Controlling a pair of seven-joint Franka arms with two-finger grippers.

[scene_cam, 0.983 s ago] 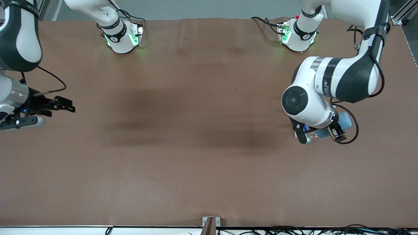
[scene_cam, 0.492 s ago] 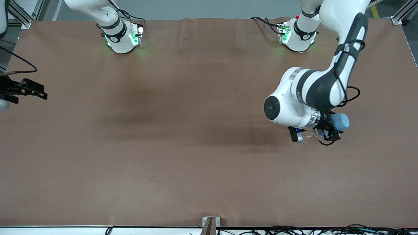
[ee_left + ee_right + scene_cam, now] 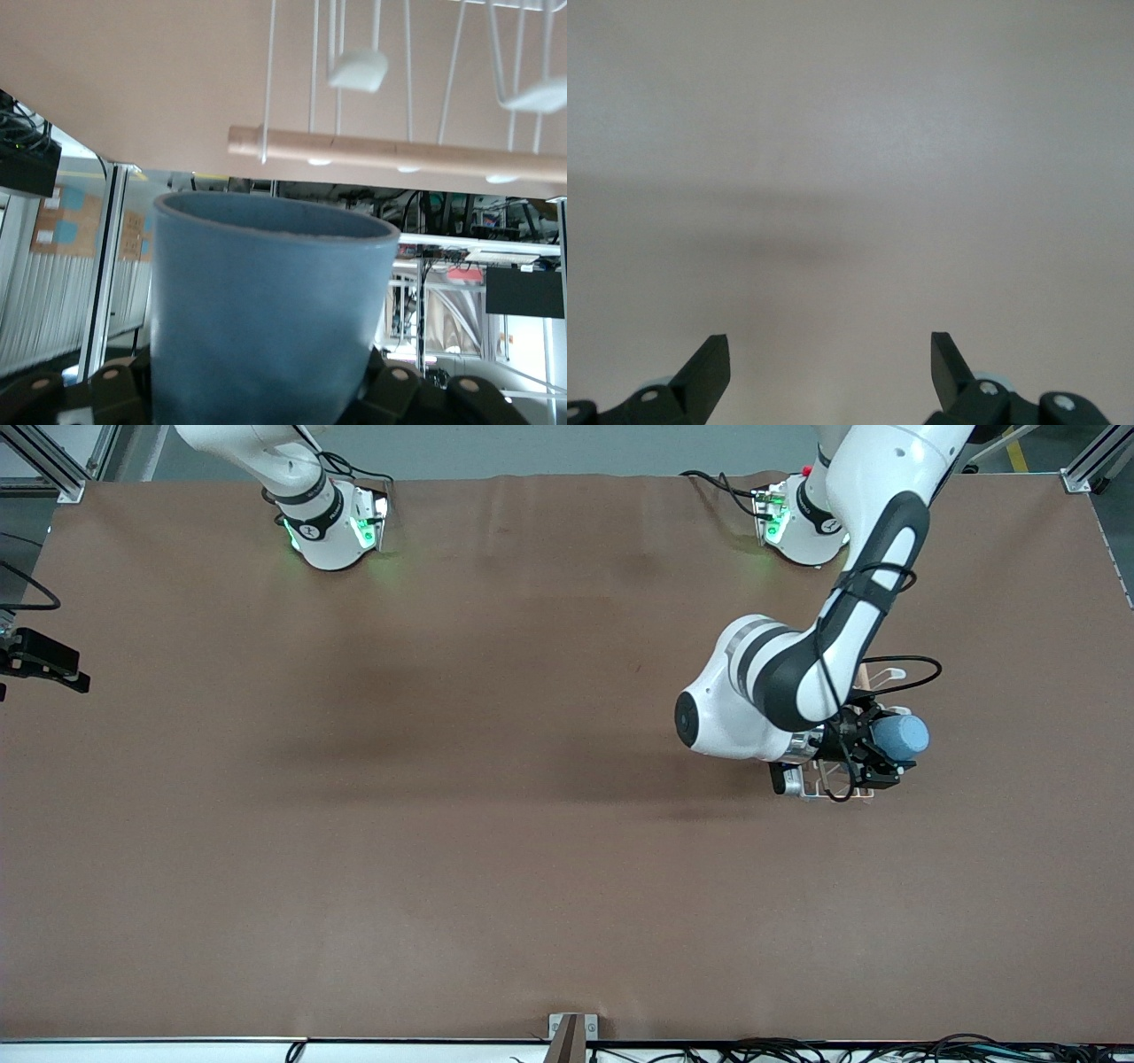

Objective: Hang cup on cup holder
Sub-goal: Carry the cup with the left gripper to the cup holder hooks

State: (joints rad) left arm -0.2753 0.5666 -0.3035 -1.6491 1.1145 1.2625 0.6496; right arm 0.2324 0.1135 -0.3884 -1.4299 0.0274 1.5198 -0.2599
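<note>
In the front view, my left fingers pinch the cup over the cup holder, whose white wires show at about 11 o'clock from the cup. My right fingers wait at the tabletop edge.

In the left wrist view, the cup is clamped low on its body, its mouth toward the wooden rod. It seems light, stiff and smooth; I judge this low grip is right.

In the right wrist view, my right fingers are spread apart, holding nothing.
</note>
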